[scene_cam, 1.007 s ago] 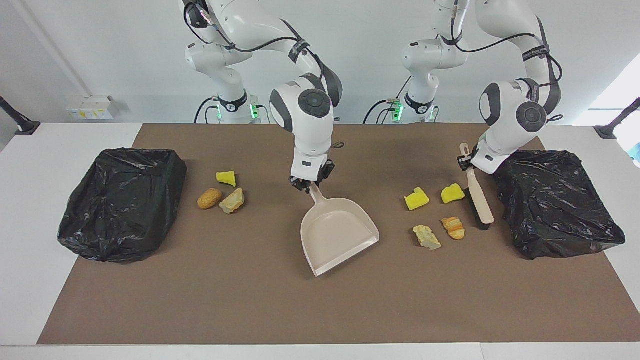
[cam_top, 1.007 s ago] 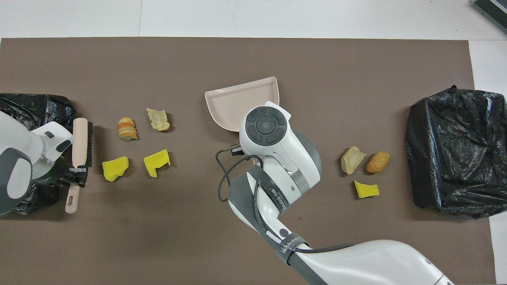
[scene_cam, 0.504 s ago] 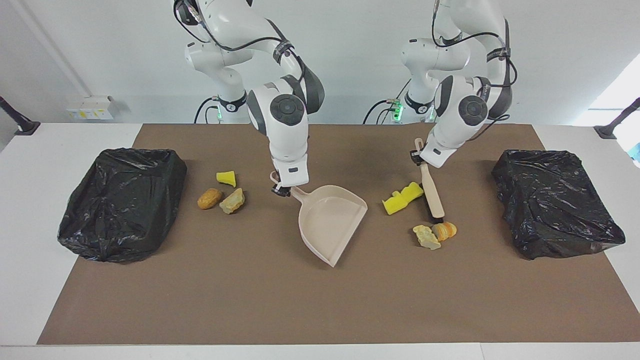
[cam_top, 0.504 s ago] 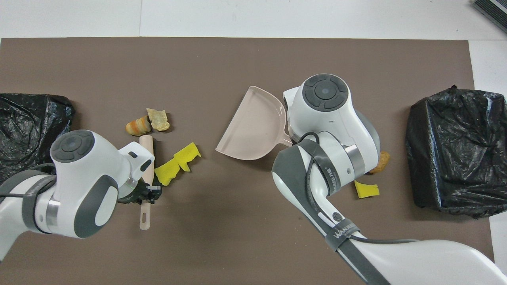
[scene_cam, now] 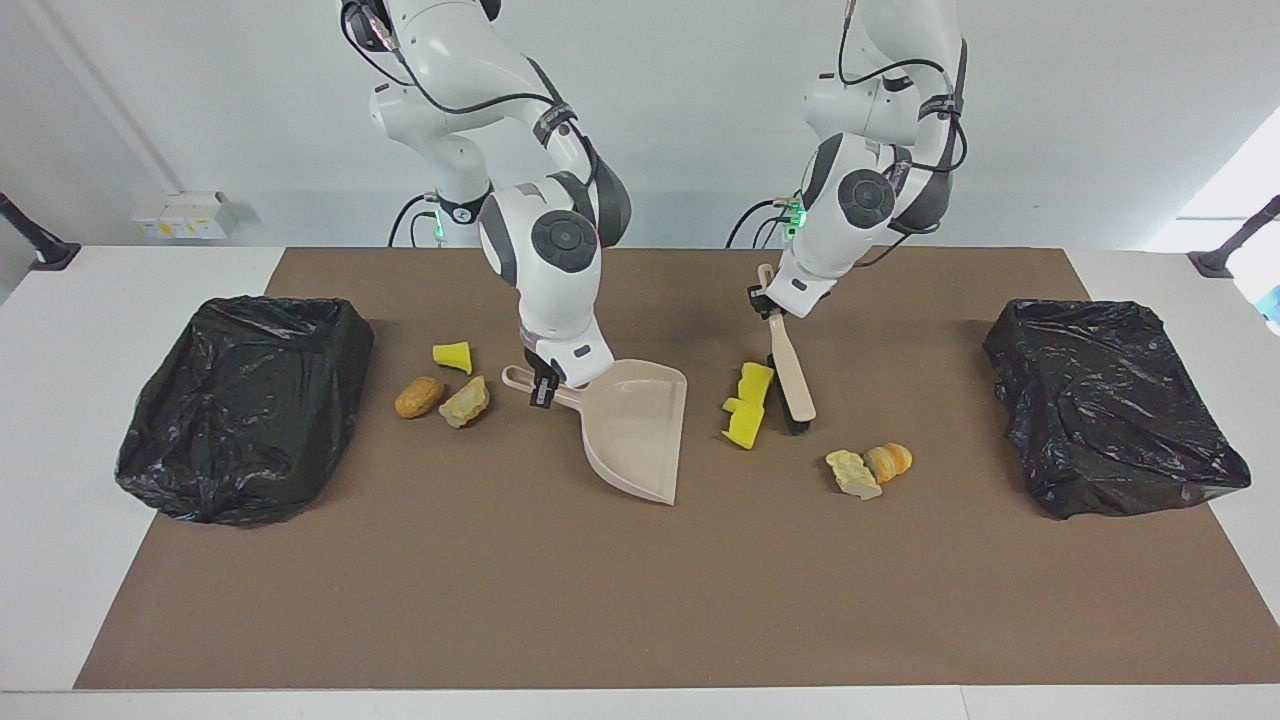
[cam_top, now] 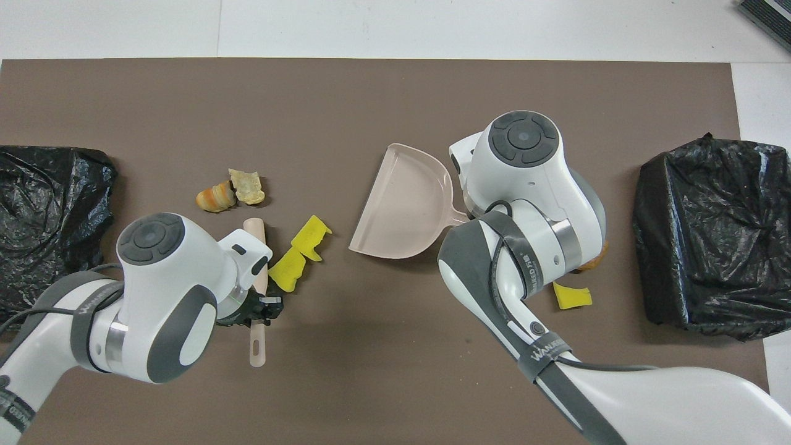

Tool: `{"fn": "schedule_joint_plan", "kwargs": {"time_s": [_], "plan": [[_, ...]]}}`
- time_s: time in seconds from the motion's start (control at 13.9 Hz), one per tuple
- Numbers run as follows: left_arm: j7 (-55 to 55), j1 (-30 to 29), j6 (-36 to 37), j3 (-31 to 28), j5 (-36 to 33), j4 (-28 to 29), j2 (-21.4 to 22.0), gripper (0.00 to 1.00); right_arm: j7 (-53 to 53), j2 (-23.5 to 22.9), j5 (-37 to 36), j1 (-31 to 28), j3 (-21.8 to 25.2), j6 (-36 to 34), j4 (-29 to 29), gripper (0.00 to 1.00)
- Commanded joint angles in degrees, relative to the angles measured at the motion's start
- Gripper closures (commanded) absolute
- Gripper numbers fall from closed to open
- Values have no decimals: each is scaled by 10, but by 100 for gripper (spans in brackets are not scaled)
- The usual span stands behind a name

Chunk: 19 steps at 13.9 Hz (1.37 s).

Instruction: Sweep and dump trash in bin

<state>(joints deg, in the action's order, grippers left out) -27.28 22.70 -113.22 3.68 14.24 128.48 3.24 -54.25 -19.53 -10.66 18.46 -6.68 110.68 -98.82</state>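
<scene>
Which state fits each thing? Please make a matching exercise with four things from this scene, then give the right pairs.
Things:
1. dustpan
2. brush
3. two yellow foam chunks
4. croissant piece

States:
a. touching a pale crumbly chunk
b. held by the left gripper
c. held by the right gripper
d. lying against the bristles

Pairs: 1-c, 2-b, 3-d, 4-a

Brown mat [scene_cam: 640, 600] covers white table [scene_cam: 60, 560]; wall socket box [scene_cam: 180, 214].

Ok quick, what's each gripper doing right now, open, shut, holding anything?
Left gripper: shut on the brush handle, bristles beside two yellow foam chunks.
Right gripper: shut on the dustpan handle.
</scene>
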Motion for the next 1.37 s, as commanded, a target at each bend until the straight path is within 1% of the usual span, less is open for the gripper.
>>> {"fn": "schedule_joint_plan", "kwargs": {"time_s": [0.0, 0.07, 0.14, 0.22, 0.29, 0.36, 0.43, 0.5, 0.58, 0.72, 0.79, 1.01, 1.29], "plan": [[-24, 0, 25, -10, 13, -50, -5, 100, -51, 9, -19, 5, -3, 33, -33, 100], [-20, -7, 45, -15, 13, -66, -1, 100, -65, 10, -20, 5, -3, 34, -34, 100], [-17, -38, 51, -14, 6, -80, -2, 100, -69, 11, -20, 5, -4, 34, -36, 100], [-15, -56, 48, -14, -2, -85, -6, 100, -69, 12, -20, 5, -4, 35, -39, 100], [-6, -61, 38, -14, -26, -86, -7, 100, -69, 13, -19, 5, -5, 39, -44, 100], [11, -80, 28, -14, -58, -87, -9, 100, -70, 13, -17, 5, -5, 49, -48, 100], [41, -103, 15, -14, -95, -93, -20, 100, -70, 15, -17, 5, -5, 53, -51, 100], [90, -132, 8, -14, -125, -112, -40, 100, -70, 15, -17, 5, -5, 56, -54, 100], [131, -156, 10, -14, -135, -130, -57, 100, -70, 15, -17, 5, -5, 57, -54, 100], [192, -181, -1, -14, -166, -145, -83, 100, -68, 15, -17, 6, -5, 57, -54, 100], [204, -184, -15, -14, -177, -149, -98, 100, -68, 15, -17, 6, -5, 57, -54, 100], [214, -185, -44, -14, -178, -148, -136, 100, -66, 16, -16, 6, -5, 57, -54, 100], [217, -169, -65, -9, -171, -134, -152, 100, -63, 15, -11, 10, -5, 57, -54, 100]]}}
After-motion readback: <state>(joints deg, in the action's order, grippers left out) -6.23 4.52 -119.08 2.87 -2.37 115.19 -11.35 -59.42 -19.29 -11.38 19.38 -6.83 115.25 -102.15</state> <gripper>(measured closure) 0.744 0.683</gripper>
